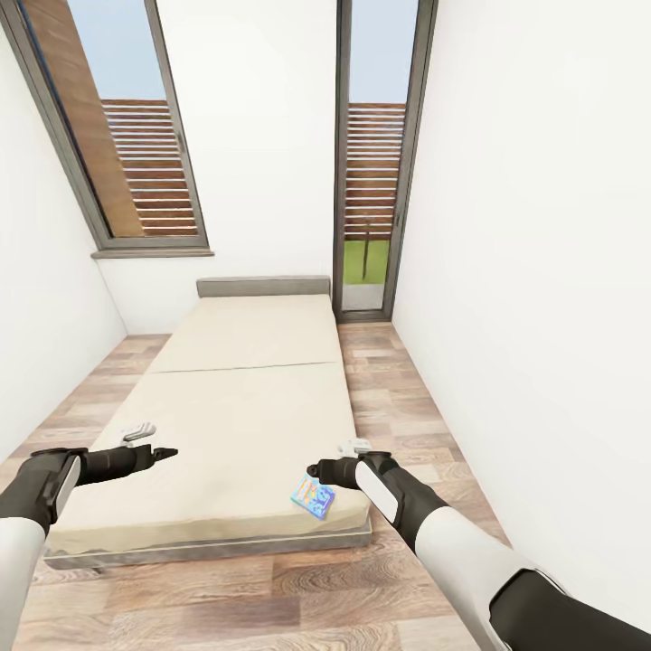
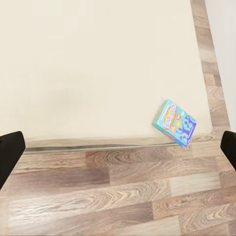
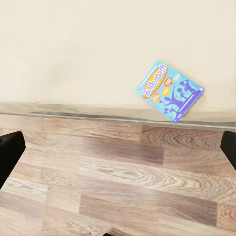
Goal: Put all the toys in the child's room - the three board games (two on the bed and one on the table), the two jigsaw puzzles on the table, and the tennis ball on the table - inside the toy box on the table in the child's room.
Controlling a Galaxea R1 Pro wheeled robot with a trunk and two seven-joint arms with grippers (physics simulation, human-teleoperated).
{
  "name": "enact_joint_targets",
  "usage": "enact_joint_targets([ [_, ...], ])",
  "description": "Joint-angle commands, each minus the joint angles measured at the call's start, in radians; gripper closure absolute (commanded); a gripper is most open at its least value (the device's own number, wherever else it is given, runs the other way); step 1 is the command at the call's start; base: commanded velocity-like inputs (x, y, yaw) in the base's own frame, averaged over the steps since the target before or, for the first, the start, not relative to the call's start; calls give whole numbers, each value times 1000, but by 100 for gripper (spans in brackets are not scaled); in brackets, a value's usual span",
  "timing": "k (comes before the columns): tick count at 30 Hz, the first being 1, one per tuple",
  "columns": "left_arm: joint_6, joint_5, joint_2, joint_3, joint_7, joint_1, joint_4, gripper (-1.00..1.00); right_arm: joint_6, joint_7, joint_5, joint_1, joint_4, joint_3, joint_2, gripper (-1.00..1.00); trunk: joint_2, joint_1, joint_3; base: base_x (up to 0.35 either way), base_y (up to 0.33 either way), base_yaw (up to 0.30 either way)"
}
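Approach step, robot facing the bed (image 1: pixel 244 380). Blue board game (image 1: pixel 314 497) lies flat at the mattress's near right corner, just under the right gripper (image 1: pixel 316 470). Both grippers spread wide, empty; left gripper (image 1: pixel 167 451) hovers apart. Next: lower right gripper onto box edge.

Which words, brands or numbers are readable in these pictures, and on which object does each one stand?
"Balderdash": on the orange banner of the blue board game lying at the corner of the bed.
The smaller print on the same cover is too blurred to read.
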Motion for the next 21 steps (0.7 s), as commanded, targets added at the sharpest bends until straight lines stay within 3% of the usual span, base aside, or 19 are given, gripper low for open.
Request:
enact_joint_targets([
  [1,6,-10,0,6,-9,-1,-1,-100,3,-5,-6,-1,0,3,0,-100,-2,1,-2,0,0,0],
  [21,6,-7,0,8,-22,-1,-1,-100,2,-5,-6,-1,-1,3,0,-100,-2,1,-2,0,0,0],
])
